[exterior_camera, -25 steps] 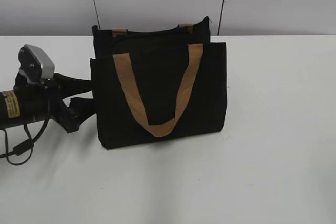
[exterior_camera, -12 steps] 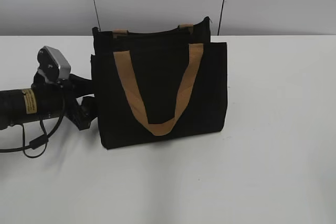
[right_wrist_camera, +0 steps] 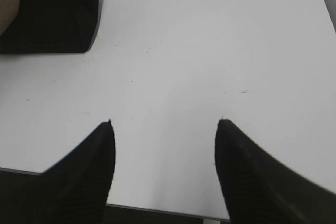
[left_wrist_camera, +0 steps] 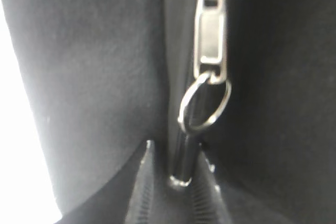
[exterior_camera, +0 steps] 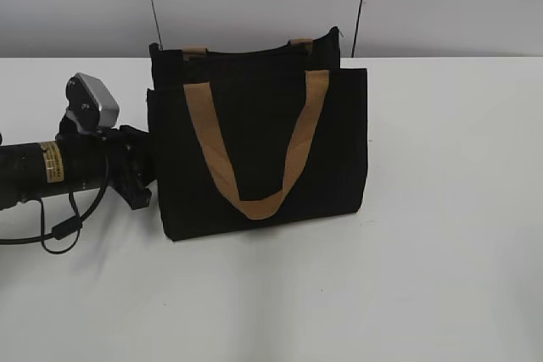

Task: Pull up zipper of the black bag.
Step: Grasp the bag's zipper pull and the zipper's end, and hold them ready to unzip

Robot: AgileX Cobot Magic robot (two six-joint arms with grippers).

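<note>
The black bag (exterior_camera: 254, 150) stands upright on the white table, its tan handle loop (exterior_camera: 254, 205) hanging down the front. My left gripper (exterior_camera: 146, 171) is pressed against the bag's left side. In the left wrist view the silver zipper pull (left_wrist_camera: 211, 40) sits on the black zip line, with a metal ring (left_wrist_camera: 205, 100) and a dark tab below it. My left gripper (left_wrist_camera: 177, 182) is closing on that tab. My right gripper (right_wrist_camera: 164, 121) is open and empty above bare table, with a corner of the bag (right_wrist_camera: 52, 14) at the far upper left. The right arm is out of the exterior view.
The white table (exterior_camera: 441, 209) stretches in front and to the right of the bag. A grey wall with two dark vertical lines (exterior_camera: 363, 6) stands behind. The table's near edge (right_wrist_camera: 157, 208) shows under the right gripper.
My left arm has moved right, up against the bag's left side. Its fingers, apart a second ago, are now drawn in at the bag. The bag has barely shifted.
</note>
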